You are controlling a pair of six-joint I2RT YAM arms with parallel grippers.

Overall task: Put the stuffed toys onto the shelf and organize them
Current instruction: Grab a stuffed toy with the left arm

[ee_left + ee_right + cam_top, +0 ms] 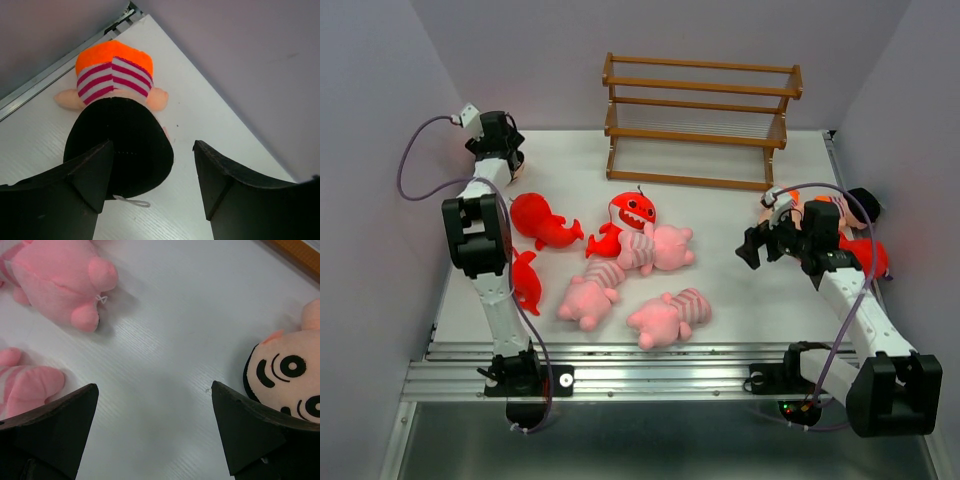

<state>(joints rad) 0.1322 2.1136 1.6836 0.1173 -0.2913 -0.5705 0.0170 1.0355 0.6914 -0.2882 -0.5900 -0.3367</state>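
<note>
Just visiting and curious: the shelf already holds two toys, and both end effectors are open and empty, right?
Not quite. The shelf holds nothing: the top view shows every level bare. The rest stands: the left end effector and the right end effector are both open and empty, as the wrist views show.

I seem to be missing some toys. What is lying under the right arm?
Beneath the right arm show a red toy, probably a shark, and a black-haired doll. The arm covers part of both and could hide more, so the count there is unclear.
</note>
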